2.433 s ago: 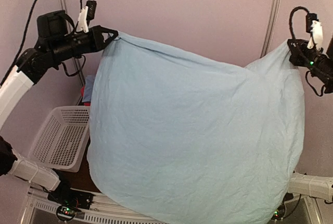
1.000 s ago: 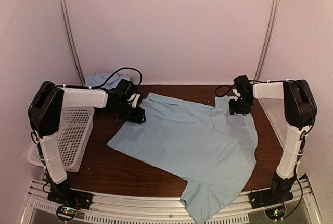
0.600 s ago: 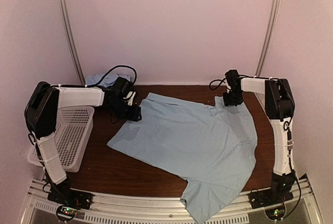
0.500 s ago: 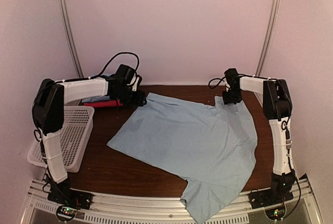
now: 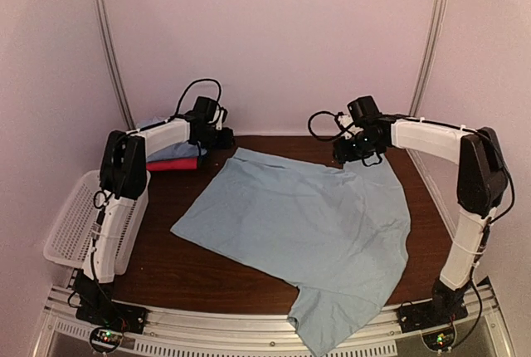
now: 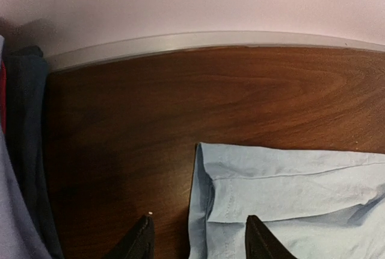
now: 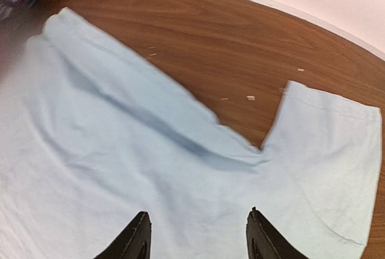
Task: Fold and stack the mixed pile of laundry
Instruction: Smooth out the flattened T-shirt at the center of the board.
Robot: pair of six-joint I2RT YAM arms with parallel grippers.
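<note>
The large plain shirt (image 5: 307, 224) lies spread open on the worktop (image 5: 191, 266), with one end draped over the near edge. The spreading step looks finished and the first fold is due.

The left gripper (image 5: 221, 138) hovers over the shirt's far left hem corner (image 6: 207, 168). Its jaws are apart and hold nothing, and the cloth lies flat beneath them. The right gripper (image 5: 352, 154) hangs above the far edge near the sleeve (image 7: 328, 144), also with its jaws apart and empty.

The next move probably calls for the left arm to drop onto its corner, pinch only the top edge and carry it toward the near side. Wrinkles around the sleeve notch may need smoothing first. The stack of folded cloths (image 5: 172, 154) waits at the far left, beside the white perforated basket (image 5: 70, 228).
</note>
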